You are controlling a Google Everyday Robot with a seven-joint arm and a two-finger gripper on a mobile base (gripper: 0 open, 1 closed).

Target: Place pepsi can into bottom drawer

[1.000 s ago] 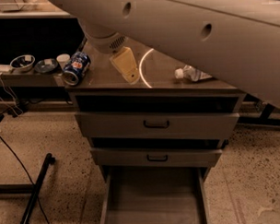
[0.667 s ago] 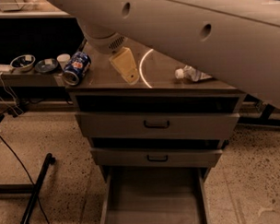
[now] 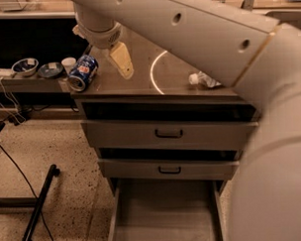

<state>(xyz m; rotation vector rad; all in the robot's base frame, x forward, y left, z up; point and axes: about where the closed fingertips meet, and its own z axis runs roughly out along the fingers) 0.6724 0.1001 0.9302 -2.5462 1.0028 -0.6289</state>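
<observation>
The pepsi can (image 3: 83, 72) is blue with a silver end. It lies on its side at the front left corner of the grey cabinet top (image 3: 174, 79). My gripper (image 3: 119, 61) hangs over the cabinet top just right of the can, apart from it and holding nothing. The bottom drawer (image 3: 164, 219) is pulled open below the two upper drawers, and its plain tray is empty. My large pale arm covers the upper right of the view.
A clear plastic bottle (image 3: 204, 80) lies on the cabinet top at the right, partly under my arm. Bowls (image 3: 25, 66) and a white cup (image 3: 68, 62) sit on a low shelf at the left. A black stand leg (image 3: 39, 205) and cables lie on the floor.
My gripper has moved left and a little back, closer to the pepsi can. The can, bottle and drawers have not moved.
</observation>
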